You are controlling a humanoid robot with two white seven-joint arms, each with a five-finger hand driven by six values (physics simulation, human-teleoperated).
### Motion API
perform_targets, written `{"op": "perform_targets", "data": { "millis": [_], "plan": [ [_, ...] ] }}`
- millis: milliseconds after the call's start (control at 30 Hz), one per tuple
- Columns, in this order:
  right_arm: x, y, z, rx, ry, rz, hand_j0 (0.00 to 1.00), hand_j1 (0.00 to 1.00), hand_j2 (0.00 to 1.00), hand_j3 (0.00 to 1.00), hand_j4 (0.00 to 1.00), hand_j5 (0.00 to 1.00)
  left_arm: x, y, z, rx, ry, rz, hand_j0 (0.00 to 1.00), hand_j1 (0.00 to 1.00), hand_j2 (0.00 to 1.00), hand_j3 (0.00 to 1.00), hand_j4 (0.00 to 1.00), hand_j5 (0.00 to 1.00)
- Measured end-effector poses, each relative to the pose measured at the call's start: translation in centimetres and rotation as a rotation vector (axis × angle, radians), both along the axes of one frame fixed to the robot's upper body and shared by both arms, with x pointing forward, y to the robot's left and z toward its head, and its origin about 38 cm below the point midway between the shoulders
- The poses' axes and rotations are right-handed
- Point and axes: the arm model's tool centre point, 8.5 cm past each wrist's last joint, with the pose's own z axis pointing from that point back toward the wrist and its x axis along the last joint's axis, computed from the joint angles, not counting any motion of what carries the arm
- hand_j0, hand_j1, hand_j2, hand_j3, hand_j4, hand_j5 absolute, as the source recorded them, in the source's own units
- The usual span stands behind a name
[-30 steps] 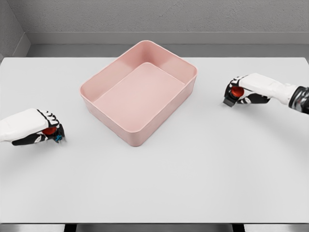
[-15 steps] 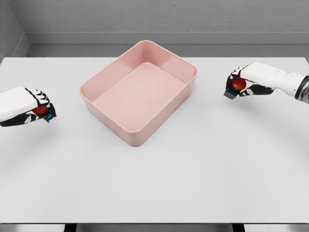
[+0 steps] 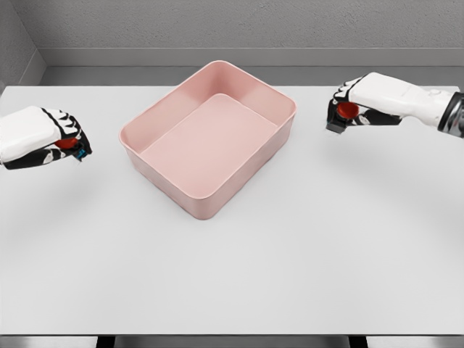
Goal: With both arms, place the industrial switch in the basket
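Note:
A pink rectangular basket stands turned at an angle on the white table, a little left of centre. My left hand hovers to the left of the basket, fingers curled around a switch with a red button and a blue part. My right hand hovers to the right of the basket's far corner, fingers closed on a second switch with a red button and a dark base. Both hands are lifted off the table and the basket holds nothing.
The white table stretches wide toward the front edge. A grey wall and ledge run behind it.
Both hands have risen with their switches. The left hand moved up and slightly right, the right hand up and left toward the basket.

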Motion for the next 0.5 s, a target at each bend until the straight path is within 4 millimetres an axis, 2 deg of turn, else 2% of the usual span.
{"op": "perform_targets", "data": {
  "millis": [167, 500],
  "plan": [
    [0.3, 1.1, 1.4, 0.001, -0.025, 0.020, 0.41, 0.41, 0.41, 0.41, 0.41, 0.41, 0.4, -1.6, 0.3, -0.033, -0.027, -0.033, 0.47, 0.47, 0.47, 0.47, 0.47, 0.47],
    [0.5, 4.8, 3.0, 0.005, -0.044, 0.076, 0.41, 0.41, 0.41, 0.41, 0.41, 0.41, 1.2, -4.6, 0.6, -0.078, -0.050, -0.091, 0.47, 0.47, 0.47, 0.47, 0.47, 0.47]
  ]
}}
